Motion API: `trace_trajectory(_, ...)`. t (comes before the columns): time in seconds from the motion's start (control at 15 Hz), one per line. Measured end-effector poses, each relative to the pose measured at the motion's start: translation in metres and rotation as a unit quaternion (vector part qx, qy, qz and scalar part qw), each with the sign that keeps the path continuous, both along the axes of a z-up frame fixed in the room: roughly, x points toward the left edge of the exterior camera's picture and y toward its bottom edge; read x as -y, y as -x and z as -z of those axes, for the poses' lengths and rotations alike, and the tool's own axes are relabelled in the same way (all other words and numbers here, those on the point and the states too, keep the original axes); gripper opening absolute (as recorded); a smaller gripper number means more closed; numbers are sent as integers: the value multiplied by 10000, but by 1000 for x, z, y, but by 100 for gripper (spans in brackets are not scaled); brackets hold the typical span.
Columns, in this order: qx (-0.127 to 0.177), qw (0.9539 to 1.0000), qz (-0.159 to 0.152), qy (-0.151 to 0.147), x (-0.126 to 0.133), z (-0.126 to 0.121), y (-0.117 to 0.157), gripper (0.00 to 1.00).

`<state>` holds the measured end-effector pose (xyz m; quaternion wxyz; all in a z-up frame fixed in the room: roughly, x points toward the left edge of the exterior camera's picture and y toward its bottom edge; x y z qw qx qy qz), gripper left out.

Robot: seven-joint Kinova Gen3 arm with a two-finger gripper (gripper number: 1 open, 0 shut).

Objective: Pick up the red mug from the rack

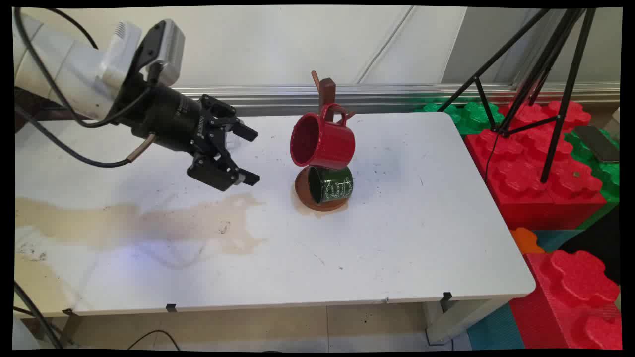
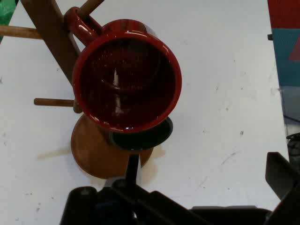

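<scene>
Two black fingers of my gripper (image 1: 246, 156) stood wide apart and held nothing, one above the other in the main view, with the hand turned sideways so that it pointed across the white tabletop (image 1: 397, 238) at the mug stand. I hung above the tabletop, apart from everything on it, and touched no mug.

Nearest to me, just off my fingertips to the right in the main view, was a glossy red ceramic mug (image 1: 322, 141). It hung by its handle from a peg of the brown wooden mug tree (image 1: 327, 94), which is why it sat tilted, with its open mouth turned toward me; in the hand view I looked straight into that mouth (image 2: 126, 82), and the handle was hooked where a peg met the post (image 2: 77, 23).

Below the red mug, and partly hidden by it, hung a dark green ceramic mug with pale lettering (image 1: 331, 184). It also lay on its side with its mouth toward me, just above the round brown wooden base of the tree (image 1: 303, 196). I could not tell whether it rested on the base or only hung from a lower peg. In the hand view only its dark rim (image 2: 140, 140) showed under the red one.

Further out, the pale brown shadow of my arm spread across the tabletop's left part, below my hand. Beyond the tabletop's right edge lay large red and green foam blocks (image 1: 540, 163), with a black tripod (image 1: 545, 74) standing over them.
</scene>
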<state>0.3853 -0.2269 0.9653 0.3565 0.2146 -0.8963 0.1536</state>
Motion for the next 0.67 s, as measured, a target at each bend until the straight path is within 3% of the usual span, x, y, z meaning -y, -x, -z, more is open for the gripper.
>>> trace_trajectory(0.67, -245, 9988, -341, -246, 17, 4, 37, 100)
